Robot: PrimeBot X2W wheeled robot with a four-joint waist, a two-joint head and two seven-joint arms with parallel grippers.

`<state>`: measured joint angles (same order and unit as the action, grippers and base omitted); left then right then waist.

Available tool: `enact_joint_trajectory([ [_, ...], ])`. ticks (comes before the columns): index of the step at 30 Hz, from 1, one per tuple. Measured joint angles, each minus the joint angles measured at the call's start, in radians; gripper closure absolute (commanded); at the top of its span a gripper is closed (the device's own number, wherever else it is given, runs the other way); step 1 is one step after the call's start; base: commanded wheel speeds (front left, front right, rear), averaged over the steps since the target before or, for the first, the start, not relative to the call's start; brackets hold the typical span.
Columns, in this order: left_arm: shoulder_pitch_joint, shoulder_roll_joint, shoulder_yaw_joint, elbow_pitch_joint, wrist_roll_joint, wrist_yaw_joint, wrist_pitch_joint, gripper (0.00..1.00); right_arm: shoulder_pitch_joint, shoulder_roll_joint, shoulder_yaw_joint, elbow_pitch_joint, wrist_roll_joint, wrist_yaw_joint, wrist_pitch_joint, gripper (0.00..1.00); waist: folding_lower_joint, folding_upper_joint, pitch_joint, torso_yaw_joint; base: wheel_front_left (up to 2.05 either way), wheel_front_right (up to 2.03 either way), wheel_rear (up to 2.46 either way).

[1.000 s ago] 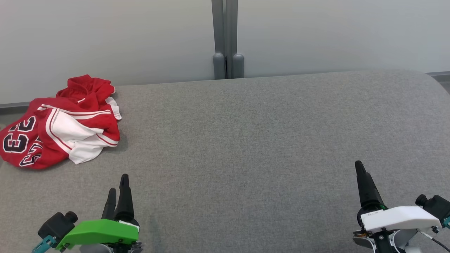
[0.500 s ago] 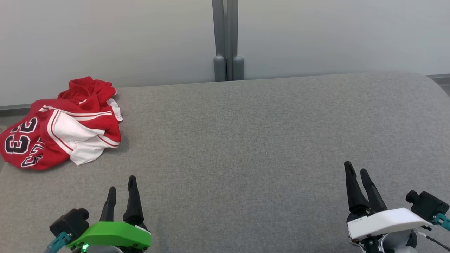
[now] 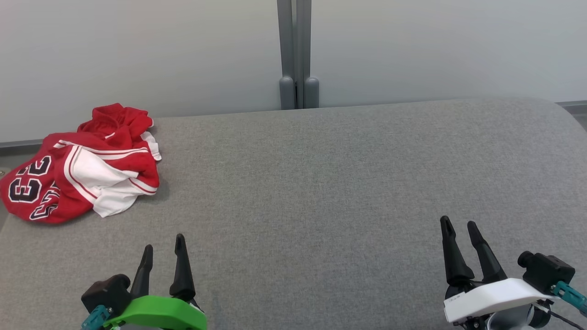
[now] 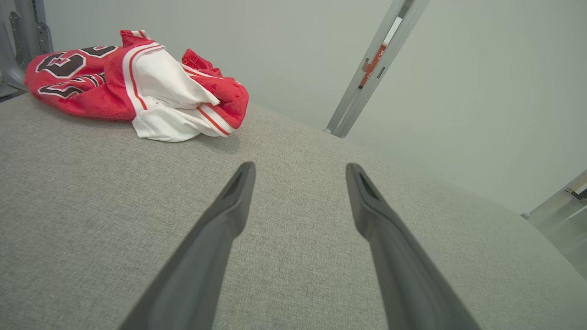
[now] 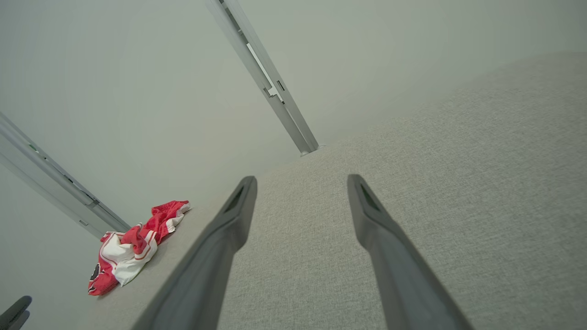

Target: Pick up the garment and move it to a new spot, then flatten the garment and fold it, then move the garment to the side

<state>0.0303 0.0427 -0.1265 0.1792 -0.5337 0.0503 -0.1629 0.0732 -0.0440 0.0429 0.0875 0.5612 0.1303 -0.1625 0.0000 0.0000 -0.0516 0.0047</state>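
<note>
A crumpled red-and-white garment [image 3: 80,178] lies at the far left of the grey padded surface [image 3: 321,183], well apart from the left gripper [image 3: 163,243] and right gripper [image 3: 457,222], both spread wide and empty at the near edge.

Garment [image 3: 82,169] at ten o'clock — soft, crumpled cloth; table [image 3: 321,183] covered in grey woven fabric, matt and coarse; post [image 3: 286,46] at twelve — smooth metal.

1. The left end effector [image 3: 163,242] has drifted lower and to the right in the head view, its fingers now seen apart.
2. The right end effector [image 3: 457,222] has shifted left and turned, showing both fingers.
</note>
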Motion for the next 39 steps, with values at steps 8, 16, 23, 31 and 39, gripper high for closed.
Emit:
enact_joint_trajectory([
  [8,0.009,0.001,-0.013,0.016,0.098,0.001,-0.020,0.00,0.008,-0.001,0.007,0.006,-0.088,0.000,-0.020,0.00,0.0000,0.0000,-0.008,0.000,0.00,0.00,0.00],
  [16,0.019,0.001,-0.023,0.029,0.172,0.001,-0.038,0.00,0.021,-0.001,0.015,0.011,-0.164,0.000,-0.036,0.00,0.0000,0.0000,-0.018,0.000,0.00,0.00,0.00],
  [23,0.021,0.002,-0.030,0.040,0.226,0.001,-0.051,0.00,0.026,-0.002,0.022,0.014,-0.225,0.000,-0.051,0.00,0.0000,0.0000,-0.025,0.000,0.00,0.00,0.00],
  [31,0.023,0.003,-0.039,0.053,0.273,0.003,-0.068,0.00,0.036,-0.002,0.030,0.016,-0.290,0.000,-0.069,0.00,0.0000,0.0000,-0.032,0.000,0.00,0.00,0.00],
  [39,0.025,0.003,-0.044,0.061,0.316,0.011,-0.084,0.00,0.043,-0.003,0.033,0.016,-0.348,0.000,-0.082,0.00,0.0000,0.0000,-0.036,0.002,0.00,0.00,0.00],
])
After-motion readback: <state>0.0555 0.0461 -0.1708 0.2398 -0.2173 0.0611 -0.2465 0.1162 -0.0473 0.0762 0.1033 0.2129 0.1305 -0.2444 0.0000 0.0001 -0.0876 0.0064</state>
